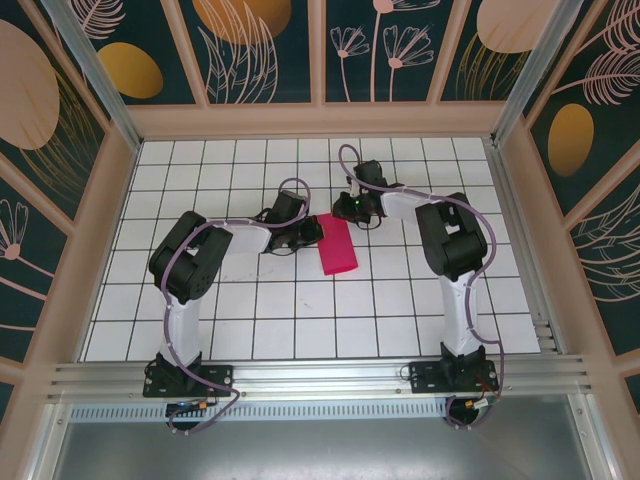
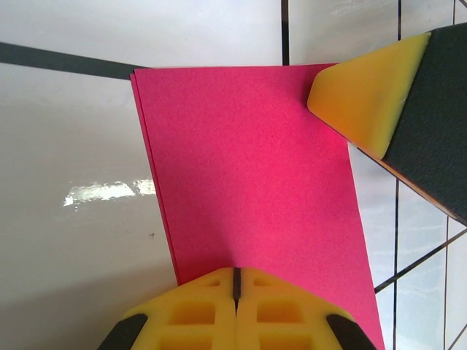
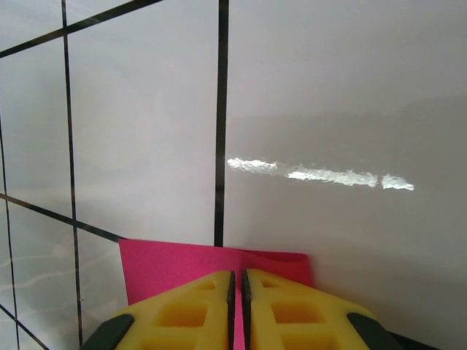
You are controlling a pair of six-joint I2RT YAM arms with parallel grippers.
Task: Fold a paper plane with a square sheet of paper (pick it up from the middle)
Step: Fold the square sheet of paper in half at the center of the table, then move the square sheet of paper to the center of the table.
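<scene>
Left gripper (image 2: 236, 271): yellow ribbed fingers pressed together, only a hairline seam between them. The tips sit over one long edge of the pink paper; whether the edge is nipped between them I cannot tell.
Right gripper (image 3: 237, 273): fingers (image 3: 182, 310) drawn in to a narrow dark slit, with pink showing low in the slit. The tips sit at the paper's far short edge; a true pinch cannot be confirmed. One of its yellow pads (image 2: 365, 95), backed in black, rests on the paper's corner in the left wrist view.
Square sheet of paper (image 1: 338, 247): magenta-pink, lying as a long oblong rather than a square. Two layered edges show along one long side. It lies flat on the tiles at mid-table, slightly askew to the grid, between the two grippers. The corner by the right gripper lifts a little.
Table (image 1: 300, 310): white tiles with dark grid lines, glossy, showing a streak of reflected light.
Left arm (image 1: 190, 265): reaches in from the paper's left.
Right arm (image 1: 450, 240): bends round to the paper's far end.
Surround: pale wooden frame with dark panels of painted leaves and flowers.
</scene>
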